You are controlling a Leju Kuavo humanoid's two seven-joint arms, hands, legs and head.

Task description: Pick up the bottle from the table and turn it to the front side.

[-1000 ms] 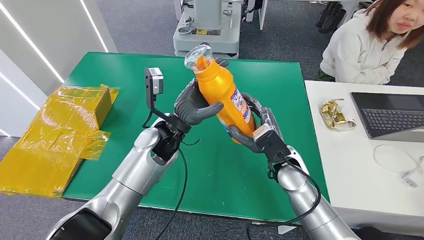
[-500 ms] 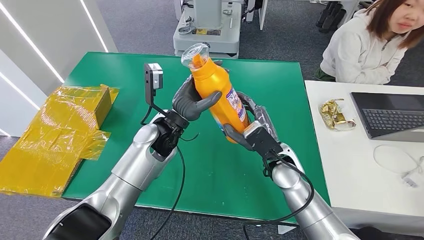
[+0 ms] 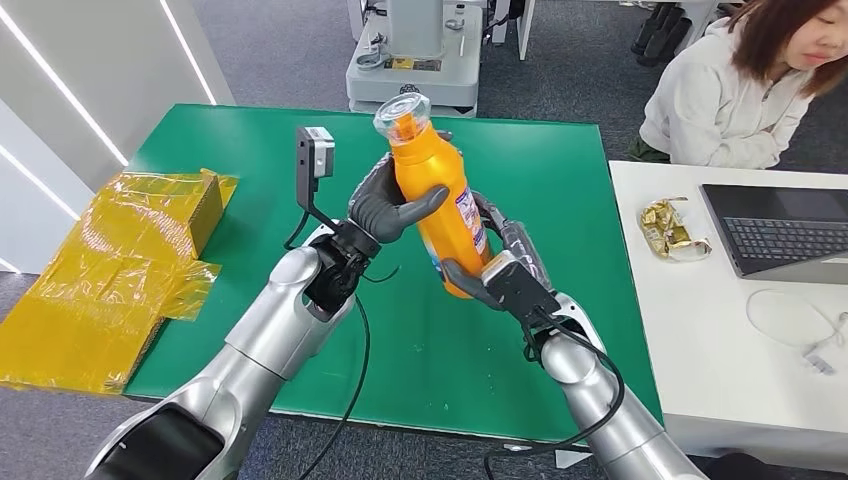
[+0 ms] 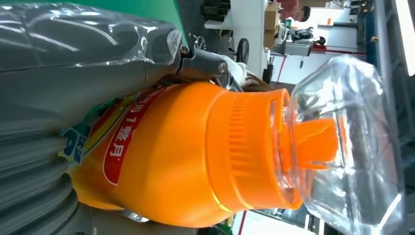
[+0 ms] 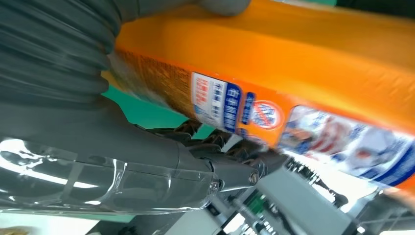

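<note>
Above the green table (image 3: 250,140), mid-scene, I had the orange bottle (image 3: 437,205) off the surface, held by both hands. It sat close to upright, clear cap (image 3: 402,112) up and tipped slightly left and far, base down toward the near right.

Left hand (image 3: 385,205) gripped the upper body just under the shoulder, thumb across the near face, fingers wrapped behind. On the left wrist view I saw the orange collar (image 4: 244,147) and the clear cap over the orange spout, with a red label patch (image 4: 122,142) beside the hand's grey cover.

Right hand (image 3: 495,270) held the lower part of the bottle, thumb just above the base on the near side, fingers up along its right side. Right wrist view showed the blue-and-white label (image 5: 254,115) running along the bottle's side; print was too blurred for me to read.

From the head view the label (image 3: 470,215) faced right, only its edge visible to me.

Yellow wrapped boxes (image 3: 110,270) lay left of the table. A person in a white top (image 3: 725,100) sat far right at a white desk (image 3: 700,340) with a laptop (image 3: 780,235) and a gold wrapper (image 3: 672,228).
</note>
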